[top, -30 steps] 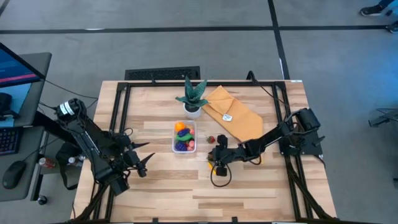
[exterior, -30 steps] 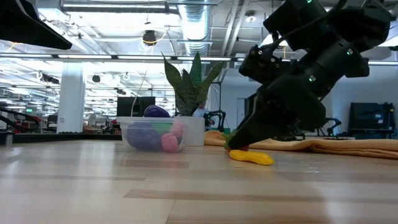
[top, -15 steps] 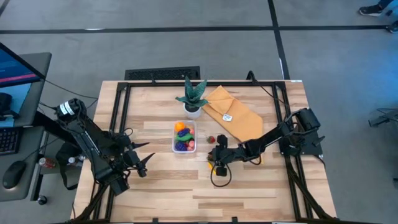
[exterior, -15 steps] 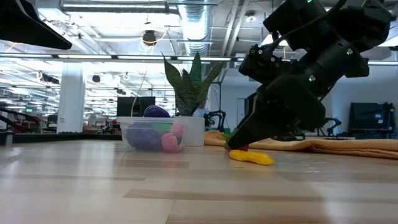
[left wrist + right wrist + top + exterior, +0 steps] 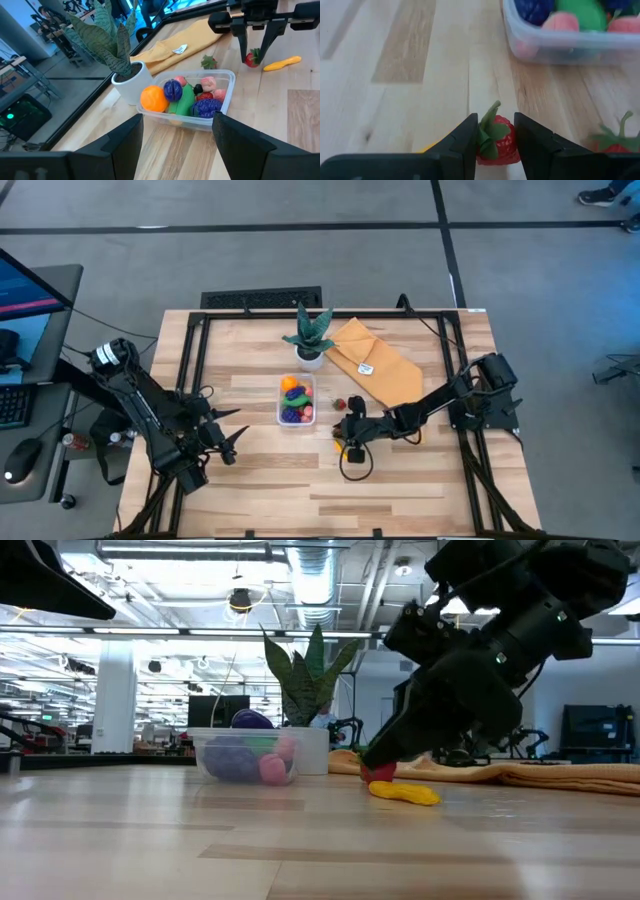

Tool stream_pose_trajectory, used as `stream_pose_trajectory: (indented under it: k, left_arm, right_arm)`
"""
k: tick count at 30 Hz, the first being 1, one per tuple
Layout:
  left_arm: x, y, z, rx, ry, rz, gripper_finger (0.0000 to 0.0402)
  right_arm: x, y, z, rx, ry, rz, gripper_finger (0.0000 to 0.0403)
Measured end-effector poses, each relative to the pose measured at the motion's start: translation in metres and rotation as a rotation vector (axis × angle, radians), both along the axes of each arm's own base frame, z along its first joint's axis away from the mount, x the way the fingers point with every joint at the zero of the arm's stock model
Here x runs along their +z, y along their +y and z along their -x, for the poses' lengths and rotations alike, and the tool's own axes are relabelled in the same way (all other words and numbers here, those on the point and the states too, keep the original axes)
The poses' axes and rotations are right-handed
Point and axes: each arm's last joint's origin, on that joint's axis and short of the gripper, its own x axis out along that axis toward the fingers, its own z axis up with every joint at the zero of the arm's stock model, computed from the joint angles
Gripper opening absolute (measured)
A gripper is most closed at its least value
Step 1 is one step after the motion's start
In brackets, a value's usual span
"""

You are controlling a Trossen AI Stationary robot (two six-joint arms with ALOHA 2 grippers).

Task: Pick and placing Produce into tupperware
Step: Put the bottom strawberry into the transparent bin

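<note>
The clear tupperware (image 5: pixel 296 400) stands at mid-table and holds several toy fruits and vegetables (image 5: pixel 192 95). My right gripper (image 5: pixel 495 125) is just to its right, low over the table, shut on a red toy strawberry with a green top (image 5: pixel 496 141). A yellow toy (image 5: pixel 403 793) lies on the wood right under it. A second strawberry (image 5: pixel 209 62) lies between the tupperware and the cloth. My left gripper (image 5: pixel 235 442) is open and empty over the table's left part. My right gripper pinches the strawberry's two sides (image 5: pixel 506 142) between its two fingers (image 5: pixel 465 140). The fingers slant down from the table's right side. The strawberry hangs just clear of the table (image 5: pixel 378 771), its green top turned away from the wrist.
A green plant in a white pot (image 5: pixel 310 340) stands behind the tupperware. A mustard-yellow cloth (image 5: pixel 378 365) lies at the back right. Black frame rails (image 5: pixel 195 350) run along the table's edges. Bare wood lies along the near side.
My right gripper has risen a little with the strawberry, which was down by the yellow toy on the table and now hangs just clear of it. The yellow toy has stayed where it was.
</note>
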Motion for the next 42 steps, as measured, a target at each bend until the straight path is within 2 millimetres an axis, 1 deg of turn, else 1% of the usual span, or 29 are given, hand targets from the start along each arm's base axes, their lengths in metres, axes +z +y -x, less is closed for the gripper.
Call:
stream_pose_trajectory:
  k: [10, 23, 29, 34, 38, 42]
  left_arm:
    - [0.000, 0.000, 0.000, 0.000, 0.000, 0.000, 0.0228]
    - [0.000, 0.000, 0.000, 0.000, 0.000, 0.000, 0.0228]
    - [0.000, 0.000, 0.000, 0.000, 0.000, 0.001, 0.0228]
    - [0.000, 0.000, 0.000, 0.000, 0.000, 0.000, 0.0228]
    - [0.000, 0.000, 0.000, 0.000, 0.000, 0.001, 0.0228]
    - [0.000, 0.000, 0.000, 0.000, 0.000, 0.001, 0.0228]
  right_arm:
    - [0.013, 0.001, -0.001, 0.030, -0.050, 0.028, 0.0109]
    - [0.043, 0.004, -0.027, 0.107, -0.145, 0.144, 0.0109]
    - [0.060, -0.006, -0.042, 0.105, -0.196, 0.201, 0.0109]
    - [0.077, -0.021, -0.057, 0.092, -0.247, 0.216, 0.0109]
    - [0.081, -0.031, -0.062, 0.095, -0.259, 0.199, 0.0109]
    - [0.081, -0.036, -0.063, 0.099, -0.260, 0.183, 0.0109]
